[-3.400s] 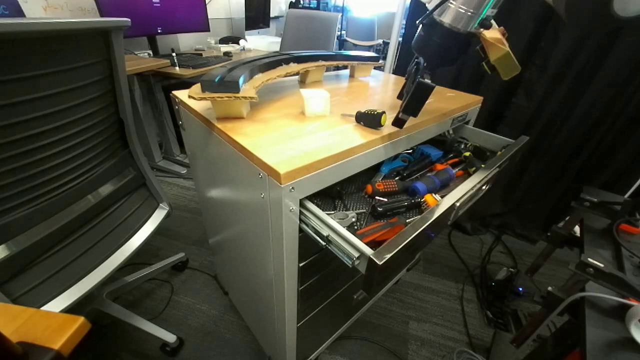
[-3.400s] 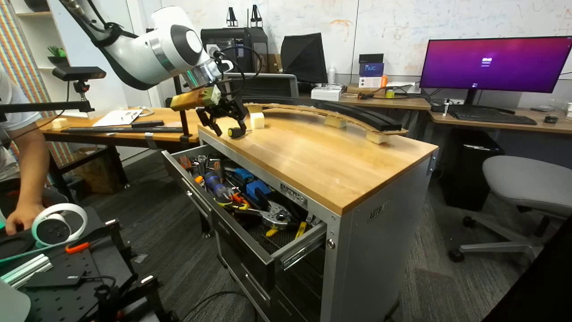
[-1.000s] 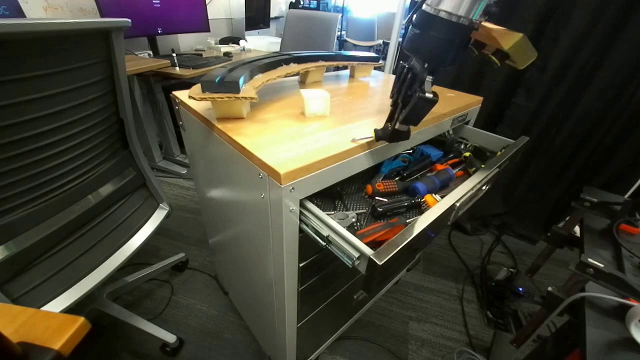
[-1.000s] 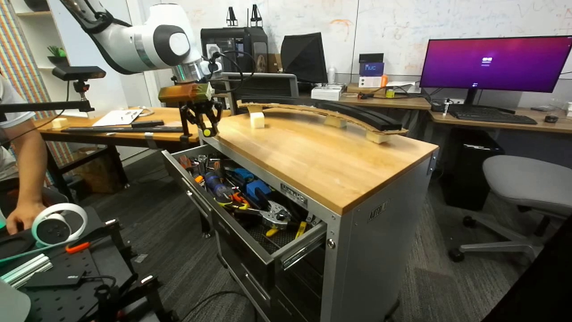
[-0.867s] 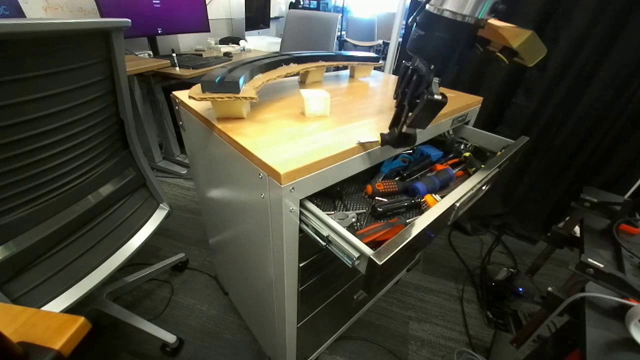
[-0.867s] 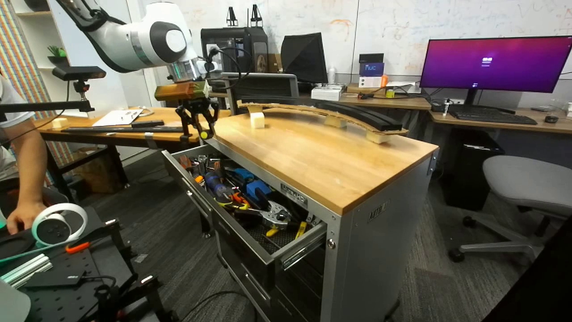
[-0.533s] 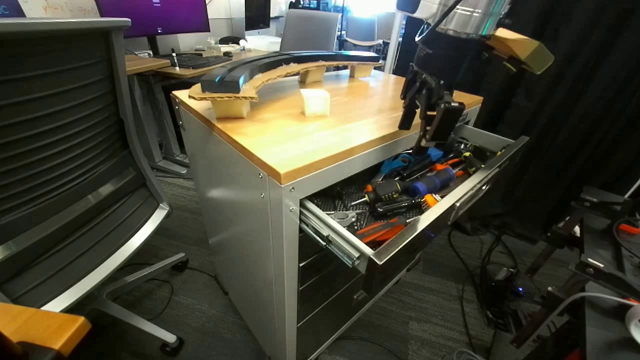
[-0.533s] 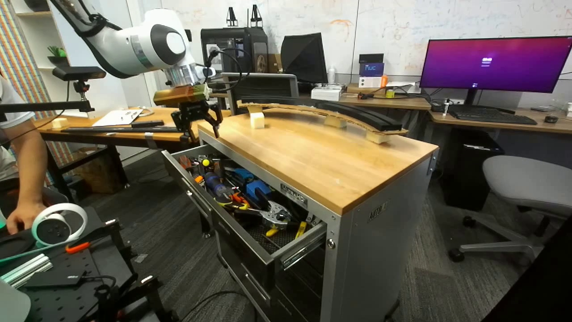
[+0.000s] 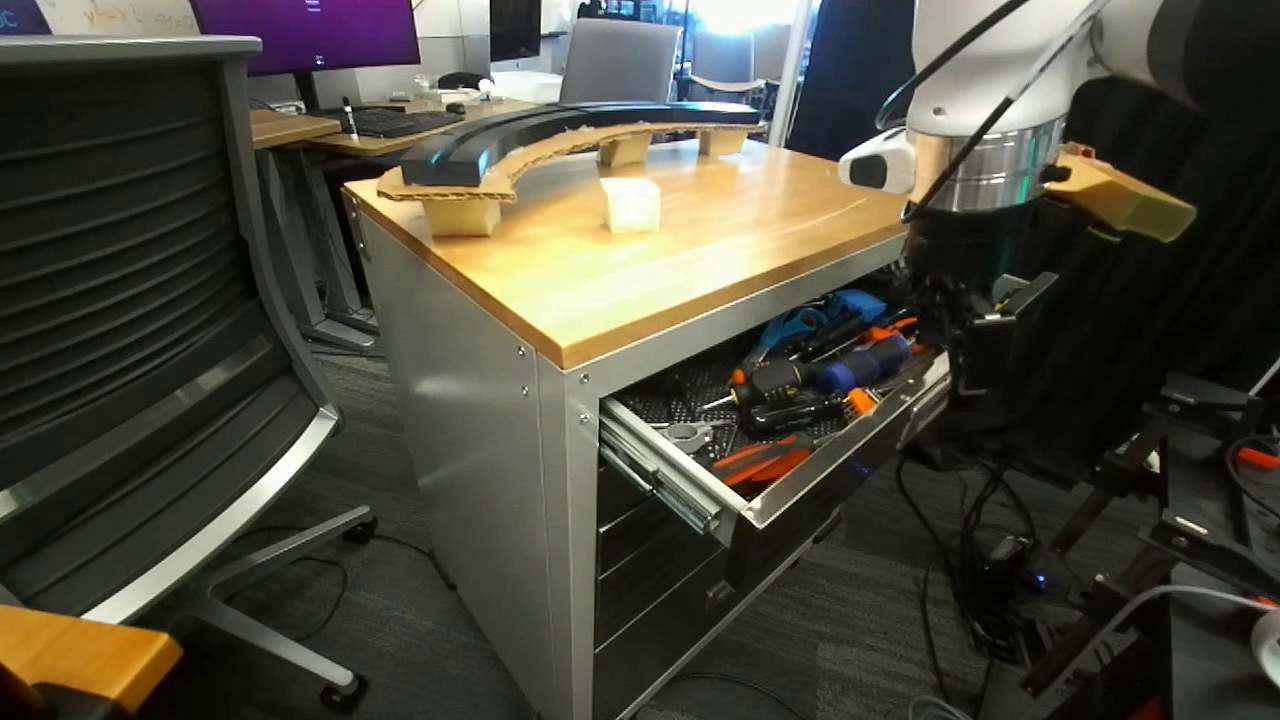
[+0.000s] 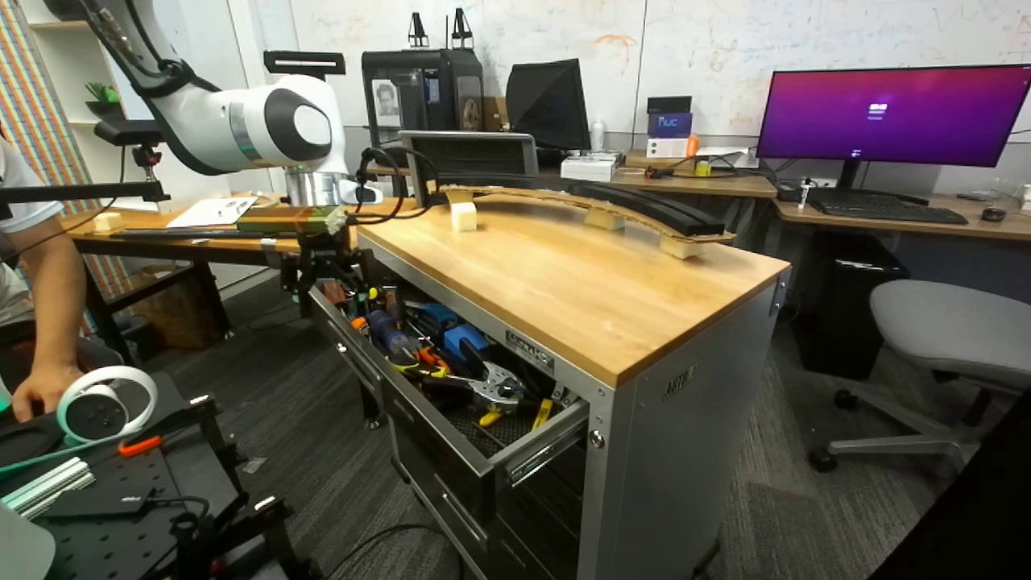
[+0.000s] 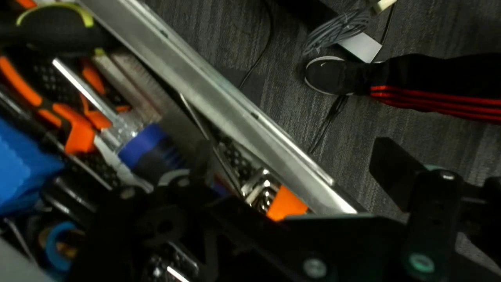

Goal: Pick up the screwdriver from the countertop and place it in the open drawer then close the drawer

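Observation:
The screwdriver, with a black and yellow handle, lies among the tools inside the drawer. In an exterior view only its yellow end shows. I cannot make it out in the wrist view. The drawer is pulled open under the wooden countertop. My gripper is low at the drawer's front edge, near the far end in that view. In the wrist view my fingers look apart and empty, one over the tools in the drawer, one over the floor. Fingertips are dark in the exterior view.
Inside the drawer are a blue-handled screwdriver, orange-handled tools and pliers. A curved black piece on foam blocks and a loose foam block stand on the countertop. A person's leg is on the floor.
The screwdriver was on the countertop, then gripped and carried to the drawer, and let go inside it. My gripper has since moved down and outward to the drawer's front edge.

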You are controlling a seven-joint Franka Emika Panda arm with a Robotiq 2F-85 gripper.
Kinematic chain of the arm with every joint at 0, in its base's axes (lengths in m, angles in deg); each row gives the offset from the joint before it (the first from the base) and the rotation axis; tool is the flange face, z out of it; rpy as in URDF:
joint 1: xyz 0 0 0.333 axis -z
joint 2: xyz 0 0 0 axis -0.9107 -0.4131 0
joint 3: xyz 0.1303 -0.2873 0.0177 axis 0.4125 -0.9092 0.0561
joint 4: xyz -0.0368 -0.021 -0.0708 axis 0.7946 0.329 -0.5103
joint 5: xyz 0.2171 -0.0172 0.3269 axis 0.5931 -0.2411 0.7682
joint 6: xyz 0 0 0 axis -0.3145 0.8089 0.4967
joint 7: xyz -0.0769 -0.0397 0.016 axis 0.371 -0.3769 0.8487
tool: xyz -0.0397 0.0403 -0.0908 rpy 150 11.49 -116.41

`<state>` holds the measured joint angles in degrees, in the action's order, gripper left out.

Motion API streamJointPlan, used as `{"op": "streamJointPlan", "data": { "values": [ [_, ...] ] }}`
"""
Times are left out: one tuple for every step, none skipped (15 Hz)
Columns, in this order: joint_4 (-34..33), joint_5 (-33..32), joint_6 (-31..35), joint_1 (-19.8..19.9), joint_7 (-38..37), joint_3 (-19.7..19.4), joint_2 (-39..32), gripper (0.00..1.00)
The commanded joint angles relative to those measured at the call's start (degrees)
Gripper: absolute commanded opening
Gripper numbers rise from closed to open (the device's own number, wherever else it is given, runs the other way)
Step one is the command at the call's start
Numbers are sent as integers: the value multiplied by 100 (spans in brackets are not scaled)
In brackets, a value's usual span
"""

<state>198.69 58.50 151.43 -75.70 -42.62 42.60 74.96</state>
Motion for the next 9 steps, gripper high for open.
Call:
{"op": "streamJointPlan", "data": {
  "values": [
    [98,-240,-187,-211,-814,-244,-69,100],
    [115,-372,-229,-243,-1016,-304,-90,100],
    [126,-438,-224,-262,-1185,-345,-103,100],
    [119,-428,-190,-253,-1294,-376,-145,100],
    [117,-414,-121,-239,-1395,-411,-214,100],
    [110,-438,-75,-251,-1555,-453,-259,100],
    [128,-469,-36,-273,-1767,-493,-220,100],
    [147,-507,-34,-293,-1960,-531,-179,100],
    [178,-522,-51,-297,-2159,-572,-124,100]
  ]
}}
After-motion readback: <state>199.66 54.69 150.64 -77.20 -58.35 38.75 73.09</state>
